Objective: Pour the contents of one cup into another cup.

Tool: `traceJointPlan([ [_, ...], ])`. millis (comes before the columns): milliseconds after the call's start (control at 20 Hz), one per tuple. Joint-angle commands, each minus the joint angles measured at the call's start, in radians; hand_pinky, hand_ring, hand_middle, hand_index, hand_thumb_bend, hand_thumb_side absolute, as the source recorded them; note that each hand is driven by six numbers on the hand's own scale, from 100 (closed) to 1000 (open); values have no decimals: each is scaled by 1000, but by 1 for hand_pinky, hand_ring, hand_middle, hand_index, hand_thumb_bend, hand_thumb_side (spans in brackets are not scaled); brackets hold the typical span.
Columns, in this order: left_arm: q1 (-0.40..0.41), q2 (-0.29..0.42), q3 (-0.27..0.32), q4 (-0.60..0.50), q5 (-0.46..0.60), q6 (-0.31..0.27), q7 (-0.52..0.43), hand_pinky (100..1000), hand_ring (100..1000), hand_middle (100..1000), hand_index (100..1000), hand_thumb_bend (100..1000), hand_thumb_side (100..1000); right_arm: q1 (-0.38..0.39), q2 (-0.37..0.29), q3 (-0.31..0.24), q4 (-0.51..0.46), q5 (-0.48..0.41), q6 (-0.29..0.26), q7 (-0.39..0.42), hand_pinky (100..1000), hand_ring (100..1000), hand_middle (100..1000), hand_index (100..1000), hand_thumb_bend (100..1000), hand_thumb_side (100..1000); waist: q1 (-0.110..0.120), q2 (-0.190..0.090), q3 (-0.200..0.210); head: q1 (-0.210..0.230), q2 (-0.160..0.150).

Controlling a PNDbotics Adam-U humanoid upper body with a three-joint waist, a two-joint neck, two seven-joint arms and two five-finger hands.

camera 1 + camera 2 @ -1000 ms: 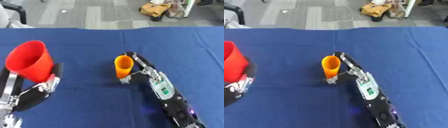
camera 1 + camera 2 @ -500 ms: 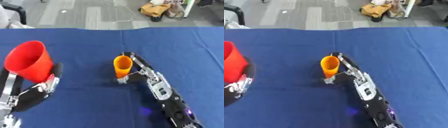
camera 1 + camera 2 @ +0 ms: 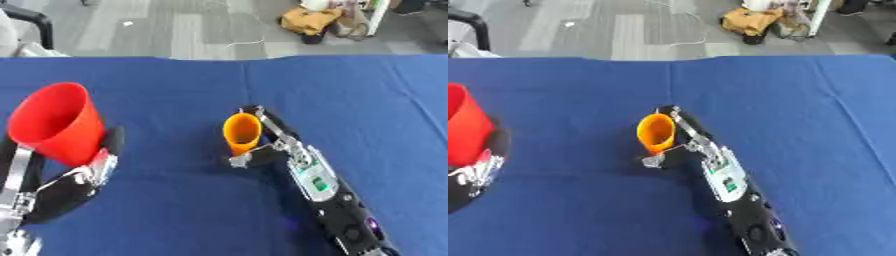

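Only the left eye view shows the red cup (image 3: 54, 122) whole.

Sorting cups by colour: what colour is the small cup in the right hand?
Orange; the small cup shows best in the left eye view.

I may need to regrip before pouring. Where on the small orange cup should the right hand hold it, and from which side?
Grip the orange cup around its mid wall, below the flared rim, coming from its right side where the right hand already sits. The cup narrows toward its base, so a mid-wall hold probably slips least, and its mouth stays uncovered facing up.
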State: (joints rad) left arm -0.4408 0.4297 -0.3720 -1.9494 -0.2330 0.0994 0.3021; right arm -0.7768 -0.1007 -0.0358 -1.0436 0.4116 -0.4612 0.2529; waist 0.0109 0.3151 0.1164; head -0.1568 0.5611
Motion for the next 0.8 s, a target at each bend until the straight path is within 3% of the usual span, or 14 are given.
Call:
traceJointPlan([
  [50,-10,3,3,-10,2,-3,-1,469,357,373,567,179,511,-11,-1,2,-16,-7,3,-19,579,444,473,529,667,106,3,-19,2,0,0],
  [250,-9,3,3,-10,2,-3,-1,470,357,373,567,179,511,-9,-1,0,-14,-9,7,-38,507,377,442,489,603,100,3,-19,0,0,-1],
  [650,-7,6,7,-18,6,-4,0,470,357,373,567,177,507,-5,-9,-7,-27,-29,19,-61,481,359,420,467,461,100,4,-21,-1,2,-1],
  [800,-5,8,9,-20,8,-3,1,470,357,373,567,176,508,-5,-19,-10,-33,-35,24,-65,476,356,415,461,358,100,2,-23,-3,5,-1],
])
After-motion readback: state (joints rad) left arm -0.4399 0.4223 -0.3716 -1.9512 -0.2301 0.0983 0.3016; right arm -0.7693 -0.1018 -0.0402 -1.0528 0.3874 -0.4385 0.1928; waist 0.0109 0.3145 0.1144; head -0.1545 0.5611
